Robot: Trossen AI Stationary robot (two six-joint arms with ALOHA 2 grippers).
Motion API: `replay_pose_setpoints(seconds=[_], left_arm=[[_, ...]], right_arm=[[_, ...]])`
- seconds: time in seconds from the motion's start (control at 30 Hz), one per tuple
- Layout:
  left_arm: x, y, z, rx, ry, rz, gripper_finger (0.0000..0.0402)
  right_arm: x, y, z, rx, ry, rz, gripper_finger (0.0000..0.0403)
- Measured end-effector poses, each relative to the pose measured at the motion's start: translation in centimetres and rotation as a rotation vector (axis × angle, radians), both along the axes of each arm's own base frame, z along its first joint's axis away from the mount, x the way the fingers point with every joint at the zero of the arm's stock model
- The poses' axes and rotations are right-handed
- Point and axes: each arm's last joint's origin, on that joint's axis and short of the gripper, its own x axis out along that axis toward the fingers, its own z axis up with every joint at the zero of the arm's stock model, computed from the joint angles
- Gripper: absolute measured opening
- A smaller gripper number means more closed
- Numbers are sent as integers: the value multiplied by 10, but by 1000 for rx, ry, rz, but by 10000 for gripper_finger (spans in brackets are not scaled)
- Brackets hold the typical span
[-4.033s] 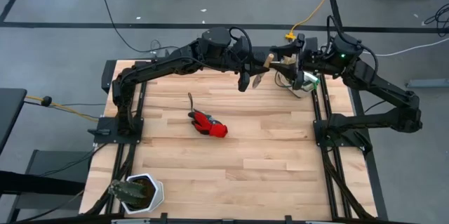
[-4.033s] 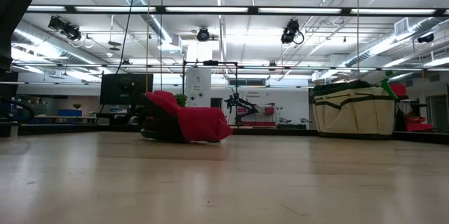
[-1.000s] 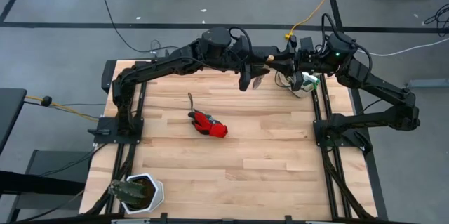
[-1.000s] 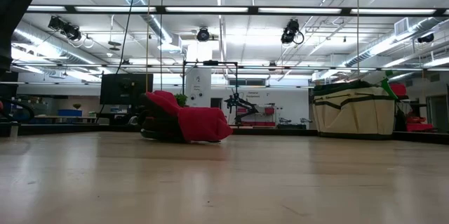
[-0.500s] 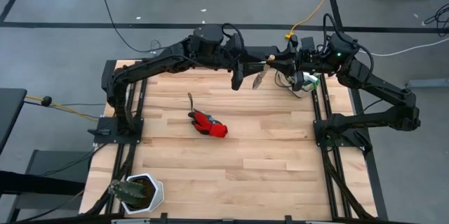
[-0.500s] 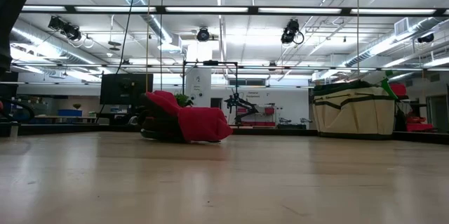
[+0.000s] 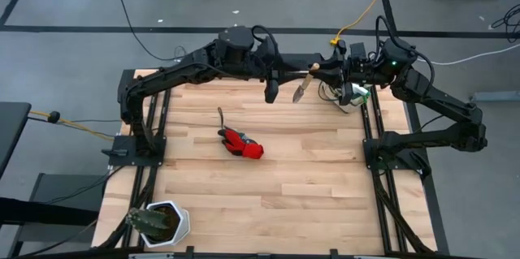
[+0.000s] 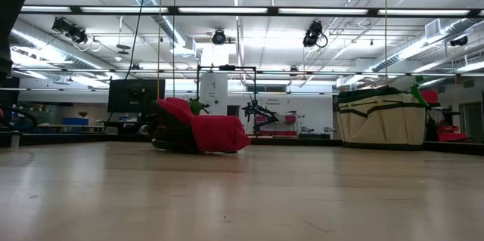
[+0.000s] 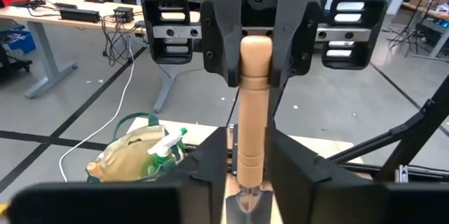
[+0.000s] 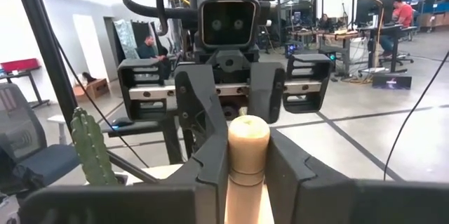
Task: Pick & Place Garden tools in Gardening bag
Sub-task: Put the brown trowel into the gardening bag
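Observation:
A hand trowel with a wooden handle and a metal blade hangs high over the table's far right part, between my two grippers, which face each other. My right gripper is shut on it from the right, and my left gripper closes on it from the left. The beige gardening bag with green trim stands on the table under my right arm, a green-and-white spray bottle sticking out of it. A red glove lies mid-table, with a slim tool beside it. My left gripper has its two fingers on either side of the handle's lower end, just above the metal neck. It comes level from the table's left, fingers across the handle. My right gripper pinches the handle just below its rounded free end, level from the table's right. The rounded end sticks up above the fingers. The trowel slants, blade down, clear of the table.
A white pot with a cactus stands at the table's near left corner. The bag sits close to the right frame rail. Bare wood lies between the glove and the near edge.
My left arm has drawn back a little toward the table's left edge while its gripper stays at the trowel. The trowel has kept its place between the two grippers, blade hanging down. Glove, slim tool and bag have not moved.

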Motion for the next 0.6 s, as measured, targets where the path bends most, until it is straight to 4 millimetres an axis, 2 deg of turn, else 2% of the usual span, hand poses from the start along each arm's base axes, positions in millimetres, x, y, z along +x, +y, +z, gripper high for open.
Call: replay_pose_setpoints(seconds=[0.3,0.43,0.6], left_arm=[[-1,-7,1,6,2,-16,11],[-10,-8,10,28,-14,0,6],[-31,-13,26,48,-27,21,4]], right_arm=[[-4,2,2,-37,-8,-14,64],[-12,4,6,-48,-27,-32,64],[-22,9,9,-54,-33,-39,61]])
